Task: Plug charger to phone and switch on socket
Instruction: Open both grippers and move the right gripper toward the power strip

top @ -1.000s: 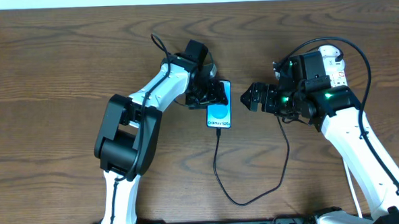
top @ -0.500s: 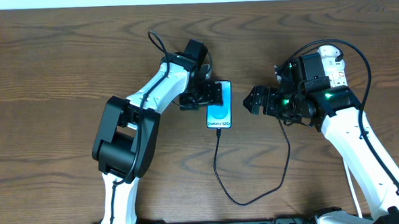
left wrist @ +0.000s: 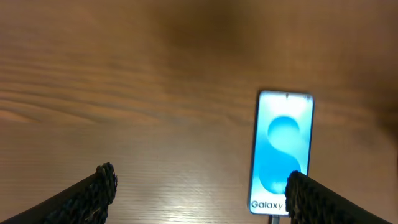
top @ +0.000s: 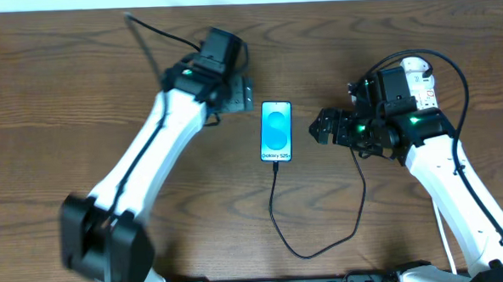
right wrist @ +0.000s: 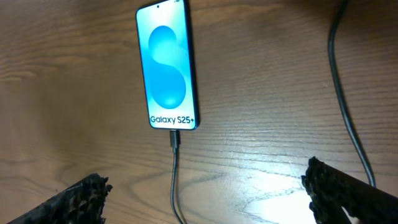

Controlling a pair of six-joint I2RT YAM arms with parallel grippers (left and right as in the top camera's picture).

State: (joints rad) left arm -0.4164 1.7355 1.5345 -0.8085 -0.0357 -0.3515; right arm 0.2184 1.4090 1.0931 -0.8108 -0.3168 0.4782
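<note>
1. Wood-grain table (top: 79,97) is carrying one slim rectangular phone (top: 276,131), lying flat mid-table, blue screen glowing.
2. One thin black charger (top: 276,210) is sitting in its bottom edge.
3. One white socket (top: 417,77) is lying under the right arm.
4. Left gripper (top: 235,96) and right gripper (top: 322,126) are both gaping wide, gripping nothing.

Phone (top: 276,131) on table (top: 62,98), charger (top: 276,212) at its near end.

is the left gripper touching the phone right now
Apart. The overhead view shows bare wood between the left gripper and the phone; its wrist view shows both open fingers clear of it.
</note>
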